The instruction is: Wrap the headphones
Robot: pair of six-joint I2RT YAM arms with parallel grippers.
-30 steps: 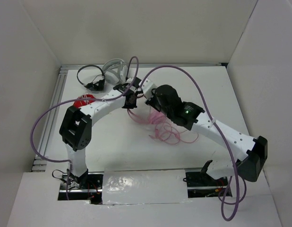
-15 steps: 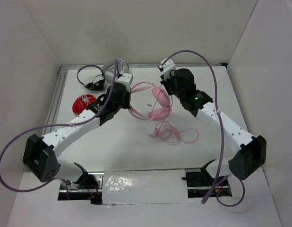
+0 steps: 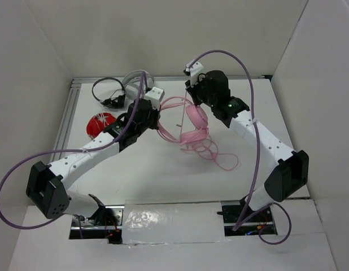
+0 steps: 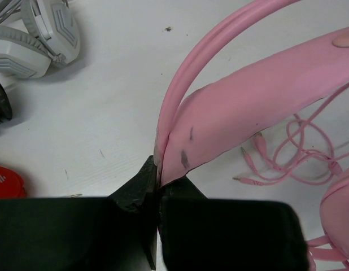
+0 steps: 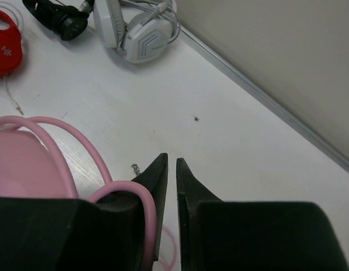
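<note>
**Pink headphones held up mid-table, cable loose — winding not yet begun**

Top view: the headphones sit at the table's centre, headband raised, with the cable lying in slack loops just in front. The left gripper reaches in low and long from the left, and the right gripper bends down from a raised forearm at the far side. Left wrist view: the left gripper is clenched on the middle of the headband. Right wrist view: the right gripper is pinched nearly closed with nothing between its tips, and a pink cable loop hooks over one finger. Judged best — keep the left clamp firm, then gather the cable in even turns without snagging.
</note>
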